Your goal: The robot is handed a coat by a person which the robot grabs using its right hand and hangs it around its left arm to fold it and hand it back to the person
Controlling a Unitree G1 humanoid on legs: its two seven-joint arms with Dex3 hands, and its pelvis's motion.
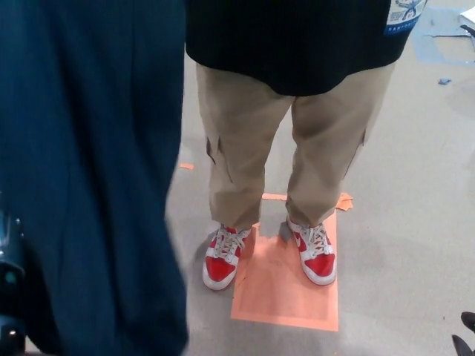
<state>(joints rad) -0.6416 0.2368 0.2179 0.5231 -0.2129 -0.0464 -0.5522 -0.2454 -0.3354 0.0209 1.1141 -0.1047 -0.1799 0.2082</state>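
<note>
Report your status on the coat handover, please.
Left hand partly in view. Right hand barely in frame, state unclear. Coat hangs at left. Person close ahead.

This looks like an indoor lab or test hall rather than a home. The floor [401, 185] is bare, smooth, scuffed grey. Just past centre toward five o'clock an orange rectangular sheet [286, 297] lies flat on it. A person [297, 44] stands there in red-and-white sneakers [318, 256], one on the sheet and one at its edge. A torn orange scrap [345, 199] sits at the sheet's far corner. At two o'clock a blue patch [429, 46], tape or paint, marks the floor. A printed badge [404, 13] shows on the person's black top.
</note>
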